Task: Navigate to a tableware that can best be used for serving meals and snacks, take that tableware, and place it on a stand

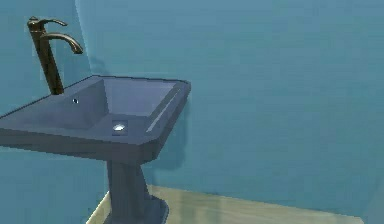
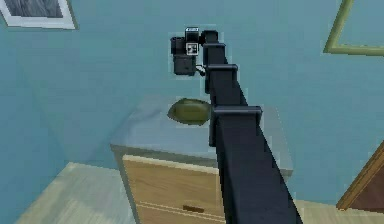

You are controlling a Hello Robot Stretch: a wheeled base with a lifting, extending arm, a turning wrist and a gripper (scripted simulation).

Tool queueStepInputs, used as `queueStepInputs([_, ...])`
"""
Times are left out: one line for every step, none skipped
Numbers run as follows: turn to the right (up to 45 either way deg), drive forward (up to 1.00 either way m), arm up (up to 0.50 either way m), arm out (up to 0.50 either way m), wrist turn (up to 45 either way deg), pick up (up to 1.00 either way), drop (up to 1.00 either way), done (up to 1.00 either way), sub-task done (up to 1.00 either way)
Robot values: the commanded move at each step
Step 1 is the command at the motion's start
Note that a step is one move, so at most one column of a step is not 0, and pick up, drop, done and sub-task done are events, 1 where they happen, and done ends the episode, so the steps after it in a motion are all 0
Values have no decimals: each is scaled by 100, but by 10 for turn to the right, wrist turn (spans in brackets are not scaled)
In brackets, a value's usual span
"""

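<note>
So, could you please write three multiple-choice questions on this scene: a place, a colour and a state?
1. Where does the olive-green dish lie? A on a chair; B on the cabinet; C on a shelf.
2. What colour is the sink? A blue; B white; C red.
3. The cabinet's drawers are: A pulled out; B missing; C pushed in.
Answers: 1 B, it rests on the grey top. 2 A, basin and pedestal are blue. 3 C, their fronts sit flush.
</note>
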Motion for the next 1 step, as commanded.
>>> queueStepInputs([0,0,0,-10,0,0,0,0,0])
